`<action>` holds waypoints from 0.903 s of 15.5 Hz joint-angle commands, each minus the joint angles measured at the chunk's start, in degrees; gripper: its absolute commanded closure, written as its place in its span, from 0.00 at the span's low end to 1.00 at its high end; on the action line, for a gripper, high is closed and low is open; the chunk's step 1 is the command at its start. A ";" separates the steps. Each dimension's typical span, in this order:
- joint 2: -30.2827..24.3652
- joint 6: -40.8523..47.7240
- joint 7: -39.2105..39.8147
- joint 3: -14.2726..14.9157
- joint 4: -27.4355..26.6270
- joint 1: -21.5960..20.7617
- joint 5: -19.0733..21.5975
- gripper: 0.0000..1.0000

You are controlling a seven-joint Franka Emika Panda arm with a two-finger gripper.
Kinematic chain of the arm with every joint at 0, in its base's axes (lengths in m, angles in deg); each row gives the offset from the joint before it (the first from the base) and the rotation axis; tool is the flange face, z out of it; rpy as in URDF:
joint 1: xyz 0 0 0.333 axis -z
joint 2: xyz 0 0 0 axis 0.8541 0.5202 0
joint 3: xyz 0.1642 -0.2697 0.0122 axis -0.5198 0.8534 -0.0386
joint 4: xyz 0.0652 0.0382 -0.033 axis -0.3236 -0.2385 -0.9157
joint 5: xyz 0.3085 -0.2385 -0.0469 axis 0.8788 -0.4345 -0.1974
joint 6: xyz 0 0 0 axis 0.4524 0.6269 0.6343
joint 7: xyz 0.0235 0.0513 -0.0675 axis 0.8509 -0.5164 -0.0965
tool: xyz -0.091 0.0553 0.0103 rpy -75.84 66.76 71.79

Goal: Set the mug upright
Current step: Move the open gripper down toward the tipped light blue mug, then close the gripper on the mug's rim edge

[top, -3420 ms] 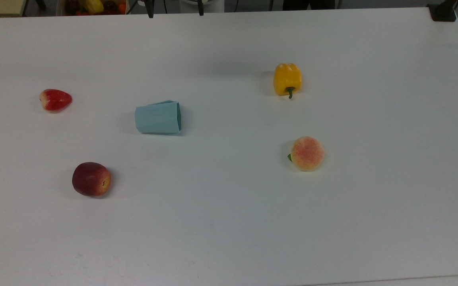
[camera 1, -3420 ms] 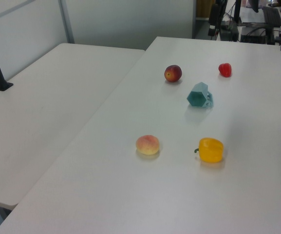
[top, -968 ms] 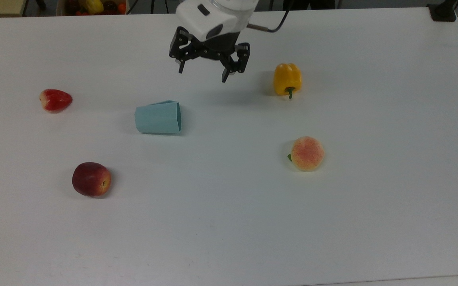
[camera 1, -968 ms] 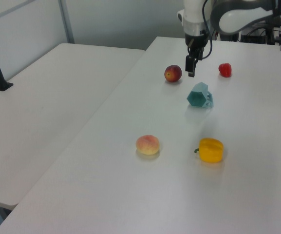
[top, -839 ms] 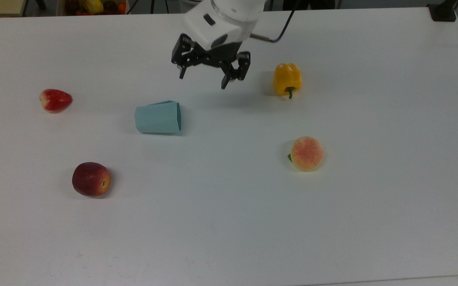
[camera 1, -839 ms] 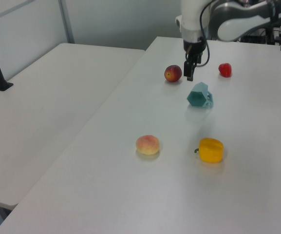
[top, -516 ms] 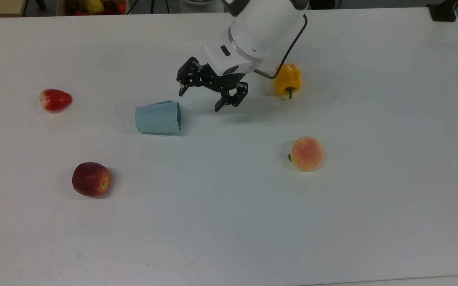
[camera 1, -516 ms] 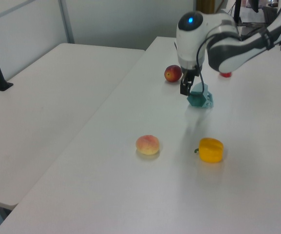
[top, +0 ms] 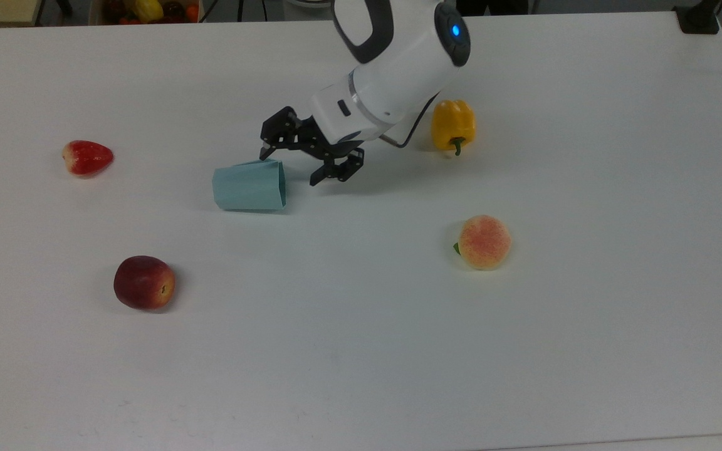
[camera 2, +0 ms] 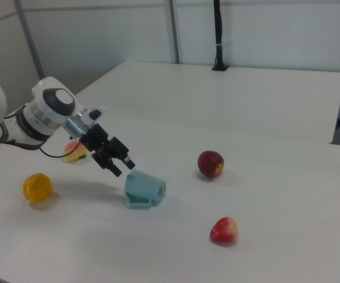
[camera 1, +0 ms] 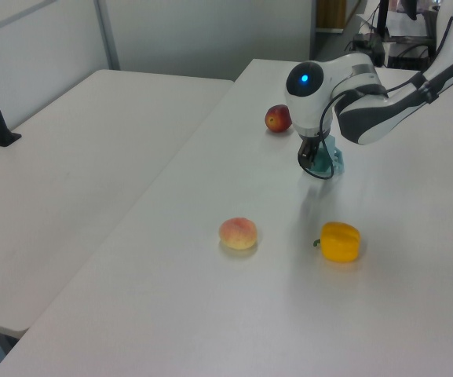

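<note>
- The mug (top: 249, 185) lies on its side on the table (top: 361, 351).
- My gripper (top: 290, 168), jaws spread wide and empty, hangs just beside the mug's rim.

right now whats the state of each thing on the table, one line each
mug: on its side, mouth toward the top view's right, not gripped
gripper: jaws open, tilted, close by the mug's mouth
yellow pepper: lying on the table
peach: resting, untouched
apple: resting, untouched
strawberry: lying on its side
</note>
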 commanded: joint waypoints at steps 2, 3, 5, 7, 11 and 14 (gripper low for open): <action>1.14 -3.41 -1.22 -0.18 -1.35 2.87 -4.22 0.00; 1.14 -3.41 -1.13 -0.18 -1.53 3.48 -4.22 0.00; 1.14 -3.24 -1.13 -0.18 -1.53 4.36 -4.31 0.00; 1.05 -2.97 -1.04 -0.18 -1.53 5.16 -4.40 0.01; 1.05 -2.97 -0.96 -0.18 -3.02 6.39 -6.42 0.13; 1.14 -2.97 -0.69 -0.18 -3.63 6.48 -6.33 0.45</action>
